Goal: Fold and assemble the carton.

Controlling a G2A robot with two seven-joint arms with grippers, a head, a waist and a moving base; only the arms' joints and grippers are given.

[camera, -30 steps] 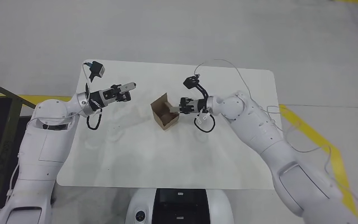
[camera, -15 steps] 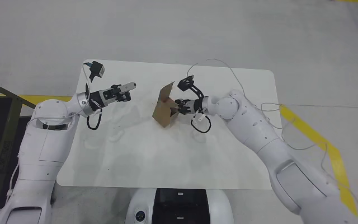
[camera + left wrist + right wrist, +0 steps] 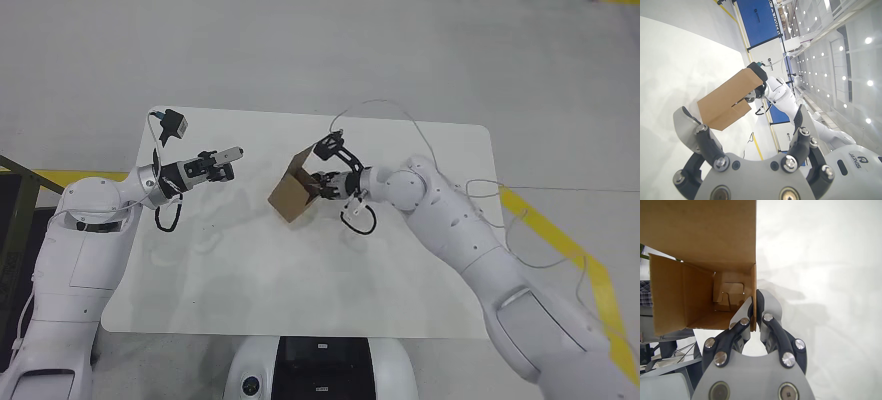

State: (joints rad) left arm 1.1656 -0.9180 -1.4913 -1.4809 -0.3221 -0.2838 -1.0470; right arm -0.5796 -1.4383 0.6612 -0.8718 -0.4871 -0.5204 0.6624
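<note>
Carton (image 3: 294,191) is near the middle of the table (image 3: 420,280), tipped over, with its closed end toward the left arm. Whether a corner rests on the table cannot be told.

Right gripper (image 3: 754,298) is clamped on the rim of one carton wall, one finger inside and one outside. Left gripper (image 3: 742,113) has its jaws spread wide and holds nothing. It hangs over the left part of the table, well apart from the carton.

Judged step: turning the carton so its open end can be folded shut.

Notes for doing it well:
- Grip is on a single thin wall, which will likely flex. Turn slowly and keep the pinch deep on the board.
- Bring the left gripper in to brace the opposite wall before pressing any flap.
- Fold the short flaps first, then the long one.

Contents: nothing loose is seen inside the carton. The far end shows tucked, interlocked flaps with pinpoints of light at the seams. At the mouth, one side flap and one long flap stand open.
</note>
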